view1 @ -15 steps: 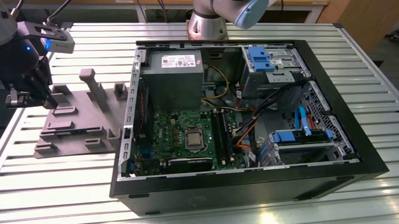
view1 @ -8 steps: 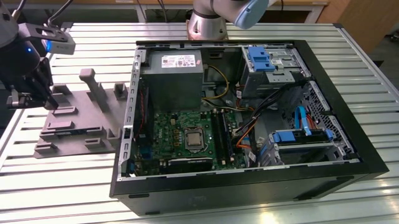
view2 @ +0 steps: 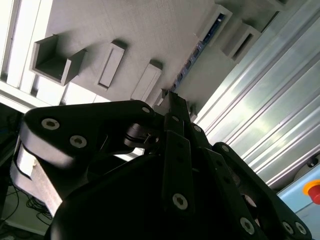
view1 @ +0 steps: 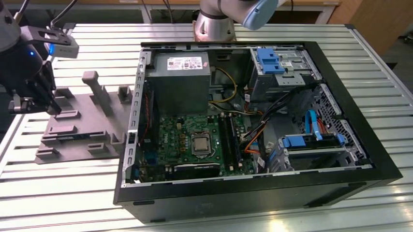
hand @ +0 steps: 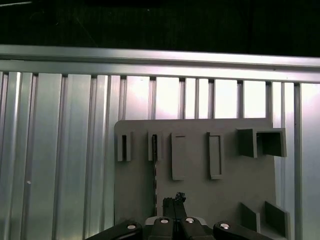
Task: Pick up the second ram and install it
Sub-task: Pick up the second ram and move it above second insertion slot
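Observation:
The second ram (hand: 154, 165) stands on edge in a slot of the grey moulded tray (hand: 200, 200). In the second wrist view the ram (view2: 200, 47) is a thin dark strip with blue-green glints running across the tray (view2: 125, 25). My gripper (hand: 175, 199) hangs above the tray, just beside the strip's line, with its fingers pressed together and nothing between them. Seen in the exterior view, the gripper (view1: 50, 102) hovers over the tray (view1: 96, 125) on that view's left. In the second wrist view the fingertips (view2: 172, 97) point at the near end of the strip.
An open black computer case (view1: 258, 193) lies to the exterior view's right of the tray. It holds a green motherboard (view1: 193, 140) with long black slots (view1: 227, 140), a power supply (view1: 181, 77) and drive bays (view1: 284, 63). The table (view1: 65, 193) is ribbed metal.

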Tool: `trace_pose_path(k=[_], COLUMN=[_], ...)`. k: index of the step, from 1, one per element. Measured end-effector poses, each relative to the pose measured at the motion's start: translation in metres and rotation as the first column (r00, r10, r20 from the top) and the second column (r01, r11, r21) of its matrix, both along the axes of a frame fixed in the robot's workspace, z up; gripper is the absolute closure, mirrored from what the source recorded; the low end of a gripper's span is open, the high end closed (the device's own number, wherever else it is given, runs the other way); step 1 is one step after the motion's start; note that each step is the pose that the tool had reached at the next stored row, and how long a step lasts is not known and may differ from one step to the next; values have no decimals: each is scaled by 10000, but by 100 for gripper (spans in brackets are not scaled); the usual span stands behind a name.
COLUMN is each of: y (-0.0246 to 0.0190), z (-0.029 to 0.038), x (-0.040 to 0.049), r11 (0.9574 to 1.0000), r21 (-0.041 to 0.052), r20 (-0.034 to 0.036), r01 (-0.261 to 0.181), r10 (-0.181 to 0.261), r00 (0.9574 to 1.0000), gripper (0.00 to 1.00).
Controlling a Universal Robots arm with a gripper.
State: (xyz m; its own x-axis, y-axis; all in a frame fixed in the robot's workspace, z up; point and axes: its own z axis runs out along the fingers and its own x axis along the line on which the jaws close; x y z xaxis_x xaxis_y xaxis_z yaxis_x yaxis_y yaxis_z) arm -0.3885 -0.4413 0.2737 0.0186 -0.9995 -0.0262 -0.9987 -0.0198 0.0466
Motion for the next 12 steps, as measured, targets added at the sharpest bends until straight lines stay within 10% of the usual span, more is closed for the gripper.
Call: trace_pose_path(k=[12], y=[0], z=[-55], x=[0], r11=[10000], r21=[0], r20=[0], r01=[0], r10=[0], r00=[10000], gripper=[89])
